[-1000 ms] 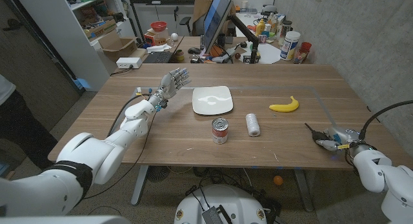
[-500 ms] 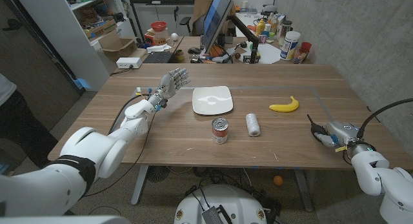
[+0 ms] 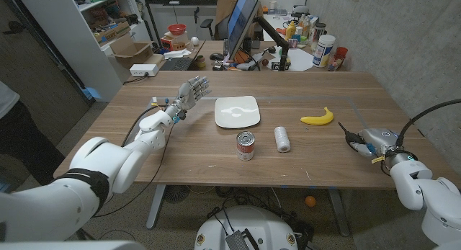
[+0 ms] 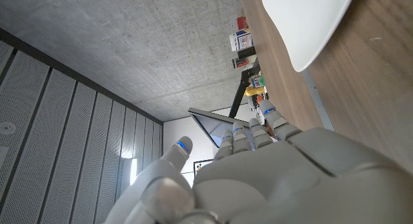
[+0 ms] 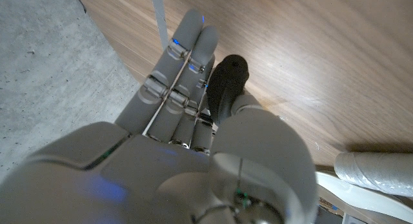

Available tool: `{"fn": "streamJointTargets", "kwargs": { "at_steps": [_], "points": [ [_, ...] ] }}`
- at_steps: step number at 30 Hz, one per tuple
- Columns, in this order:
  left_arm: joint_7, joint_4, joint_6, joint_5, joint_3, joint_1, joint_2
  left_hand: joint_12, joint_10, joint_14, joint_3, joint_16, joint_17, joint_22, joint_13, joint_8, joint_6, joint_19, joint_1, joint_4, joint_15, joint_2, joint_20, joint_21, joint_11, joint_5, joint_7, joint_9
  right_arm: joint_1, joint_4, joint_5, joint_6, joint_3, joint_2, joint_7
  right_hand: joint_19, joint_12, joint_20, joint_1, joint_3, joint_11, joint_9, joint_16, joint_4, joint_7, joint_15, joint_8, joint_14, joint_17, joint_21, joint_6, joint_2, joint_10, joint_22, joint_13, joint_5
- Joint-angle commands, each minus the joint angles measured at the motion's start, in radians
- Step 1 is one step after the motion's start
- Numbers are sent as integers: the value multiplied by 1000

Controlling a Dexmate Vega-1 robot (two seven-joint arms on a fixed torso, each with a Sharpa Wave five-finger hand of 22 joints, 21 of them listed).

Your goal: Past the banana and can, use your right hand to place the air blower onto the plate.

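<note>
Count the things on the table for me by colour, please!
White: 2, the plate and the spool.
Yellow: 1, the banana.
Red and silver: 1, the can.
Black: 1, the blower in the right hand.
Total: 5.

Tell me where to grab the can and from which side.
Probably around its round wall, mid-height, from the near side: the can stands upright, and the spool crowds its right.
</note>
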Motion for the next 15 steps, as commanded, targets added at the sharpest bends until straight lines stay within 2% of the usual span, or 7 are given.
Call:
{"fn": "streamJointTargets", "kwargs": {
  "at_steps": [1,15],
  "points": [
    [10,19,15,9,-13,-6,-4,-1,7,7,-5,3,6,6,2,2,4,9,-7,2,2,98,3,-1,2,7,0,2,50,-17,-52,-7,-29,-75,35,-20,-5,-4,20,1,-4,-2,-22,-11,-35,-3,-7,-28,7,1,15,-3,-22,-4,5,11],
    [-20,-32,-22,-3,-22,25,6,-1,7,7,-7,3,6,6,2,2,3,9,-8,3,2,98,3,-2,2,8,-1,2,78,-29,-118,39,-24,-111,52,-34,-10,-8,33,2,-8,-6,-49,-13,-41,-4,-9,-44,17,4,11,3,-29,-14,0,16]
  ]
}}
